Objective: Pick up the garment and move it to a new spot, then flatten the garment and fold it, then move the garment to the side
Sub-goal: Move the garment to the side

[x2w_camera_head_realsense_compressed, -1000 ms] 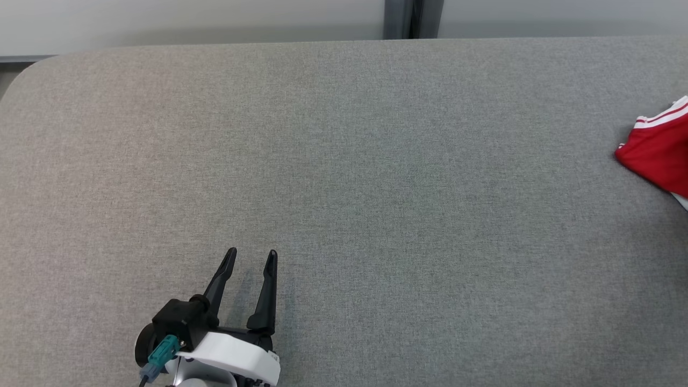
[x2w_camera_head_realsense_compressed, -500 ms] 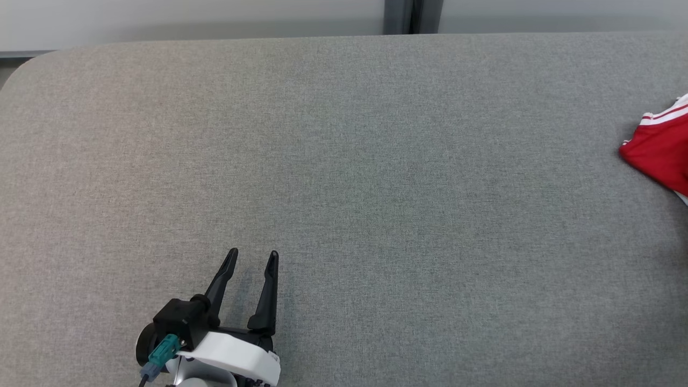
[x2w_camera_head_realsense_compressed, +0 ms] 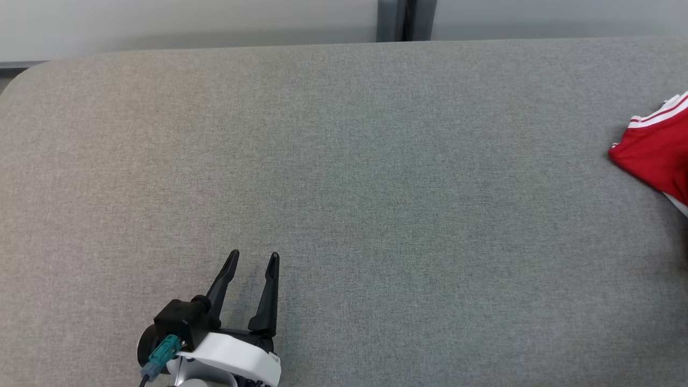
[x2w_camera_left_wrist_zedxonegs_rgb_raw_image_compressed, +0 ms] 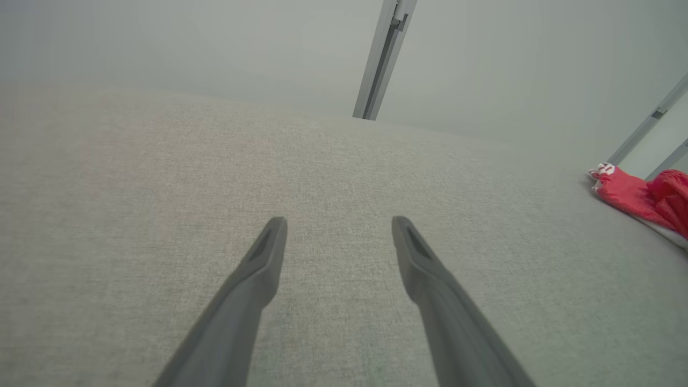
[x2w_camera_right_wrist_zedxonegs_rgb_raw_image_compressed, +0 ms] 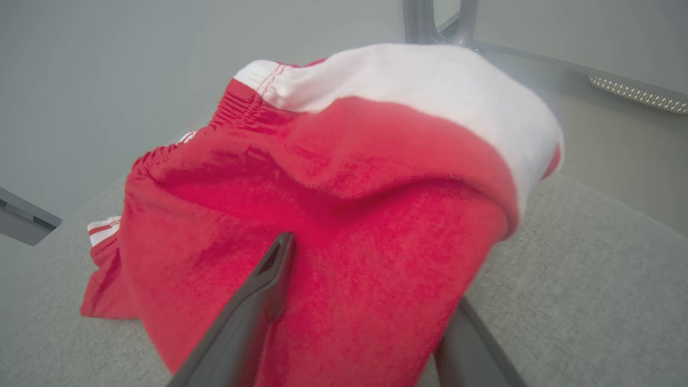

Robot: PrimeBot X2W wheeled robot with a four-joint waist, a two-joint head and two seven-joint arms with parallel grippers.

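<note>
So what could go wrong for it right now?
The red garment bulges between the right gripper's spread fingers and covers one fingertip, so it might snag and get dragged when the arm pulls away. It also lies bunched near the table's edge, so a tug could perhaps pull it off.

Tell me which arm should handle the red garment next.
Right: the right end effector straddles the garment; the left end effector sits far across the grey surface.

Table (x2w_camera_head_realsense_compressed: 344, 161) surface open across left and centre; garment (x2w_camera_head_realsense_compressed: 653, 156) heaped at far right edge blocks there; wall (x2w_camera_head_realsense_compressed: 188, 21) bounds the back.
</note>
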